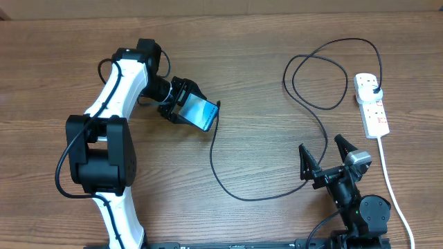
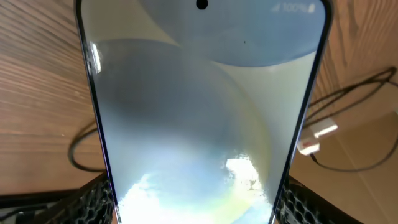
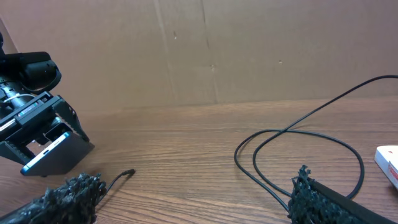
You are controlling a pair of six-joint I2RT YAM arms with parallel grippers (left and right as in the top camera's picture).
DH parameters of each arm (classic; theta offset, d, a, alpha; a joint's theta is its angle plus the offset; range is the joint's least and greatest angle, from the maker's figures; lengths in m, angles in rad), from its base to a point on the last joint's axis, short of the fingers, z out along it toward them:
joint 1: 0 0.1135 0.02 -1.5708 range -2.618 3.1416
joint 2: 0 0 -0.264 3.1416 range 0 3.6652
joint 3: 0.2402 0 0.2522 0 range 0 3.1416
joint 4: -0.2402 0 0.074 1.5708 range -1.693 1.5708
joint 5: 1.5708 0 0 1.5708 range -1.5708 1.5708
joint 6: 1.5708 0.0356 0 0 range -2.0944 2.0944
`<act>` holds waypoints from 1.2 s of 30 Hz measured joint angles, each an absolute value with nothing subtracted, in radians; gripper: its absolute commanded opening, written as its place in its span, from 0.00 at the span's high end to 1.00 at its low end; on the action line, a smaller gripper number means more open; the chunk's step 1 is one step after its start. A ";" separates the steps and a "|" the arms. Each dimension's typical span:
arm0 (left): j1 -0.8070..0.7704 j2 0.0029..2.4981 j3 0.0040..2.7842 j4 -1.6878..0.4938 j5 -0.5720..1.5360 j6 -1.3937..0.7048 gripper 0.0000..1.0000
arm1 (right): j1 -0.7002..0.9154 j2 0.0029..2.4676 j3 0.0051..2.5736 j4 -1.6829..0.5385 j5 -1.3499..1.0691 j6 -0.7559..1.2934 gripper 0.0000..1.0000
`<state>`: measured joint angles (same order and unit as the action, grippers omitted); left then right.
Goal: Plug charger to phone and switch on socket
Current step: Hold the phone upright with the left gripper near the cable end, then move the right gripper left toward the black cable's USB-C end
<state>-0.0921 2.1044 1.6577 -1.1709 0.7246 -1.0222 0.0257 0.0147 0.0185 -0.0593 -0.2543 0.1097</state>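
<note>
My left gripper is shut on the phone, holding it tilted above the table at centre left. The lit blue-white screen fills the left wrist view, with the fingers at both lower edges. The charger's black cable loops across the table; its connector tip lies by the phone's right end and shows apart from the phone in the right wrist view. Its white plug sits in the white socket strip at the right. My right gripper is open and empty near the front right.
The strip's white cord runs down the right side past my right arm. Cable loops lie between the phone and the strip. A cardboard wall stands behind the table.
</note>
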 measured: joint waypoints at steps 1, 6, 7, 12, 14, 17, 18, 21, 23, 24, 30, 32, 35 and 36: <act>-0.092 2.104 1.658 -1.171 0.712 -1.023 0.46 | 0.026 0.015 0.019 -0.051 -0.255 0.121 0.00; -0.092 2.104 1.658 -1.171 0.659 -1.028 0.45 | 0.026 0.017 0.019 -0.037 -0.306 0.222 0.00; -0.092 2.104 1.658 -1.171 0.646 -1.031 0.44 | 0.026 0.028 0.020 -0.039 -0.322 0.234 0.00; -0.092 2.104 1.658 -1.168 0.600 -1.046 0.43 | 0.026 0.213 0.166 -0.070 -0.391 0.288 0.00; -0.092 2.104 1.658 -1.168 0.593 -1.048 0.43 | 0.026 0.323 0.262 -0.083 -0.437 0.295 0.00; -0.092 2.104 1.658 -1.167 0.589 -1.048 0.43 | 0.026 0.531 0.430 -0.146 -0.525 0.300 0.00; -0.092 2.104 1.658 -1.167 0.588 -1.048 0.43 | 0.026 0.588 0.473 -0.161 -0.546 0.302 0.00; -0.092 2.104 1.658 -1.167 0.587 -1.048 0.43 | 0.026 0.785 0.616 -0.262 -0.643 0.309 0.00; -0.092 2.104 1.659 -1.166 0.586 -1.048 0.43 | 0.028 0.934 0.705 -0.295 -0.739 0.311 0.00; -0.092 2.104 1.659 -1.167 0.586 -1.048 0.43 | 0.028 0.979 0.725 -0.290 -0.774 0.311 0.00; -0.099 2.104 1.660 -1.164 0.580 -1.058 0.42 | 0.046 1.237 0.753 -0.120 -0.918 0.445 0.00; -0.108 2.104 1.660 -1.164 0.569 -1.076 0.42 | 0.089 1.311 0.753 -0.075 -0.936 0.497 0.00; -0.128 2.104 1.660 -1.163 0.550 -1.106 0.42 | 0.184 1.383 0.753 -0.028 -0.913 0.589 0.05; -0.133 2.104 1.660 -1.164 0.546 -1.115 0.42 | 0.216 1.396 0.753 -0.025 -0.878 0.625 0.10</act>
